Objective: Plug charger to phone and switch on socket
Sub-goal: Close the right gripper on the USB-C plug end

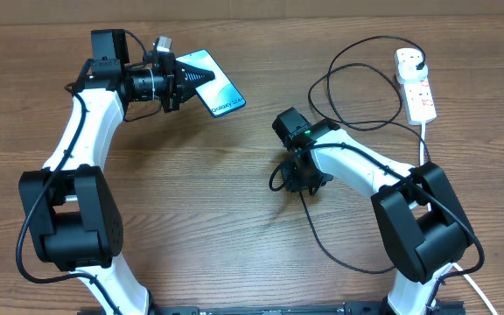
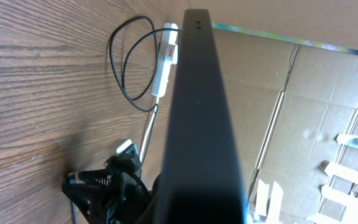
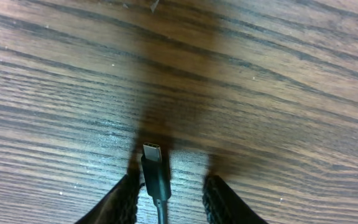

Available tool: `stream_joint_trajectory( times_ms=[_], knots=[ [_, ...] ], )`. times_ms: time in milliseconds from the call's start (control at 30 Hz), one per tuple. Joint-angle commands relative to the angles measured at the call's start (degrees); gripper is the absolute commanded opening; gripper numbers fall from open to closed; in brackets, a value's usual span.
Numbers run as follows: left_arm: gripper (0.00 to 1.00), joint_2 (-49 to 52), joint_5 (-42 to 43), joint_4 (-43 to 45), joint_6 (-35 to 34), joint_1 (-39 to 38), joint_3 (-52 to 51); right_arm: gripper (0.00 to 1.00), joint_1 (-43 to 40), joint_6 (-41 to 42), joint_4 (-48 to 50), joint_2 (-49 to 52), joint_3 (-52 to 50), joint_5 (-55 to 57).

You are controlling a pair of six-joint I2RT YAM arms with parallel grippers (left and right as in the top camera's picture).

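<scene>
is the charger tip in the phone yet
No, the charger tip sits bare between the right fingers, plugged into nothing.

Robot lab workspace: wooden table (image 1: pixel 234 227), cardboard boxes (image 2: pixel 309 93) behind

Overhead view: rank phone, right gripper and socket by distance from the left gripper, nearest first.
1. phone: held in the left gripper, upper left.
2. right gripper: centre, lower down.
3. socket: far right, upper edge.
</scene>
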Motion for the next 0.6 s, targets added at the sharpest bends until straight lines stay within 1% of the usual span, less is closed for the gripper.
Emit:
stream_joint_trajectory(
  times_ms=[0,133,300,433,567],
  knots=[
    [0.04,0.0,1.4,0.0,1.4,-0.5,0.2,0.33,0.3,-0.9,0.9,0.0,-2.2,0.8],
    [0.04,0.0,0.7,0.0,1.4,-0.5,0.2,0.32,0.3,-0.9,1.4,0.0,-4.0,0.8],
    [0.04,0.0,-0.1,-0.3,1.4,-0.5,0.2,0.26,0.3,-0.8,1.2,0.0,-4.0,0.3],
    [0.04,0.0,0.0,-0.4,1.4,-0.5,0.2,0.26,0.3,-1.0,0.8,0.0,-4.0,0.4],
    [0.04,0.0,0.0,-0.4,1.4,-0.5,0.2,0.27,0.3,-4.5,0.5,0.0,-4.0,-1.3]
  ],
)
